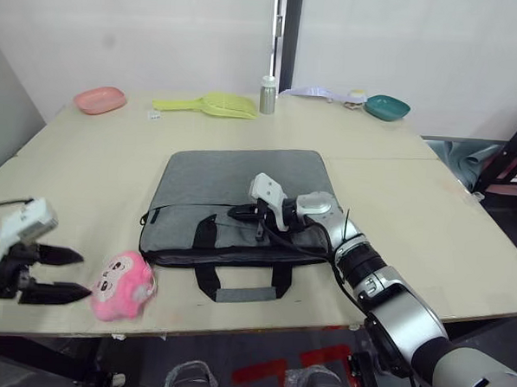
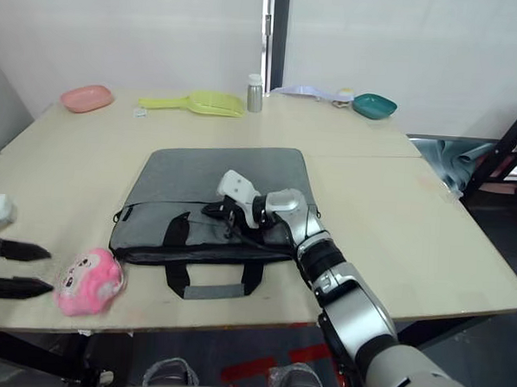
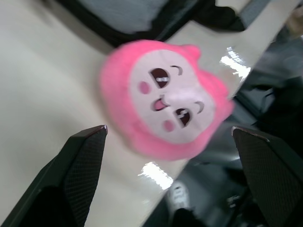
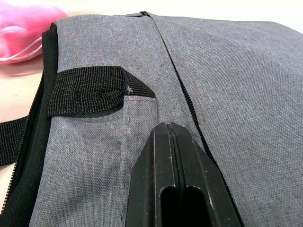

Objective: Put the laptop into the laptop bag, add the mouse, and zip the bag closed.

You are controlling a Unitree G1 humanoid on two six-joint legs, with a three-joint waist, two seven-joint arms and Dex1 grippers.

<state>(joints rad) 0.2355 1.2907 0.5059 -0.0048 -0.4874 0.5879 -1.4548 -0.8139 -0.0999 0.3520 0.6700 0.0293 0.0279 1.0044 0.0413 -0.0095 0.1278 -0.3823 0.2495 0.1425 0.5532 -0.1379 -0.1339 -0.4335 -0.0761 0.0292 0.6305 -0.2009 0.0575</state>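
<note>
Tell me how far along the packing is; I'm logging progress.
The mouse still lies out on the table; no laptop does, so it may already be inside the bag, though the pictures cannot confirm that. In hand: the right gripper, shut, rests on the bag by its zipper, keeping still. The left gripper hangs open beside the pink plush mouse. Whether the zip is fully closed is unclear.

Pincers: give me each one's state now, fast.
Left pincer: open, empty, beside the pink mouse.
Right pincer: shut, empty, resting on the bag.
</note>
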